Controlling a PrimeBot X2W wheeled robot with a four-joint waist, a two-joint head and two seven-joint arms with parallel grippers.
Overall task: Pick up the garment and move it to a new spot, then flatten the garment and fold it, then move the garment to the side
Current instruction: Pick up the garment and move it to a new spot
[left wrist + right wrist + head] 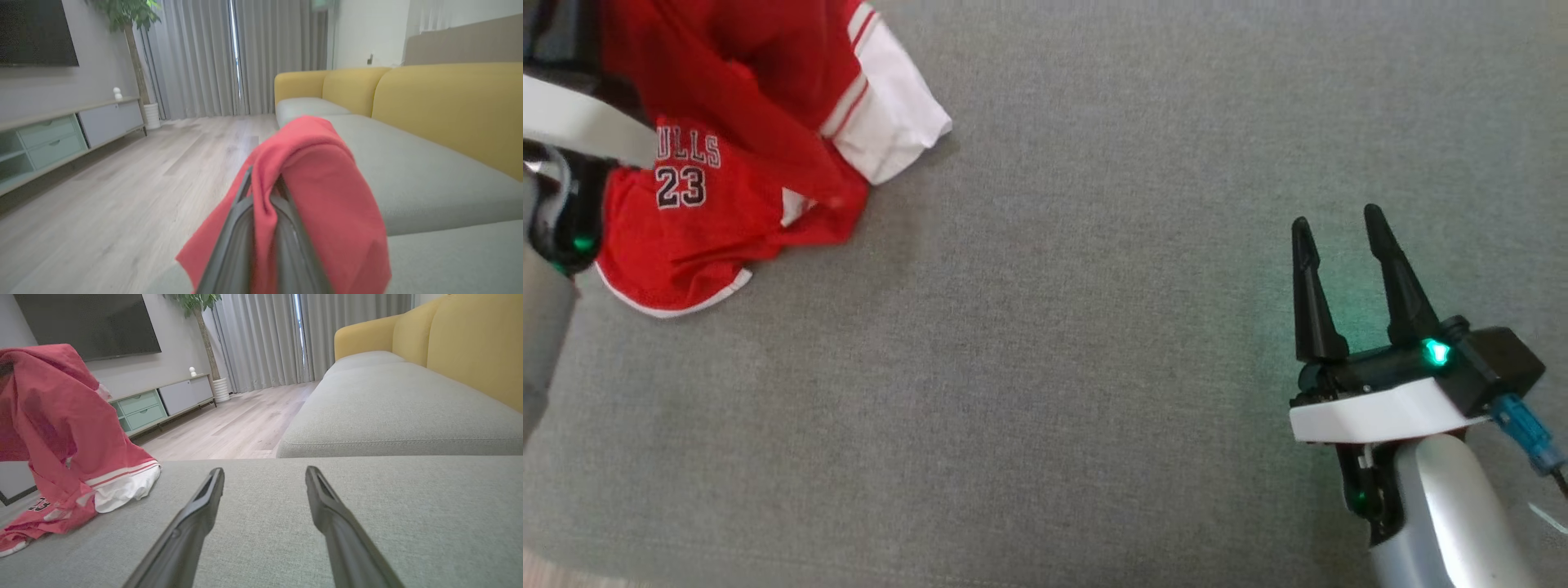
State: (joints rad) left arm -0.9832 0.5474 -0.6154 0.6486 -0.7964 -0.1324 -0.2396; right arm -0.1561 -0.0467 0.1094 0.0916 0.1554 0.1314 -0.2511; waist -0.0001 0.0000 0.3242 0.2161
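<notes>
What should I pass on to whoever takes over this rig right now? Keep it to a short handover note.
Left gripper: shut on a fold of the red jersey, at the left end of the grey cushion.
Right gripper: open, holding nothing, low over the bare cushion well to the right of the jersey.
Jersey: bunched up, its top raised in the grip, its lower part and white trim resting on the cushion.
Done: the jersey is grasped and partly lifted.
Left: carry it to a new spot, flatten it, fold it, then move it to the side.
</notes>
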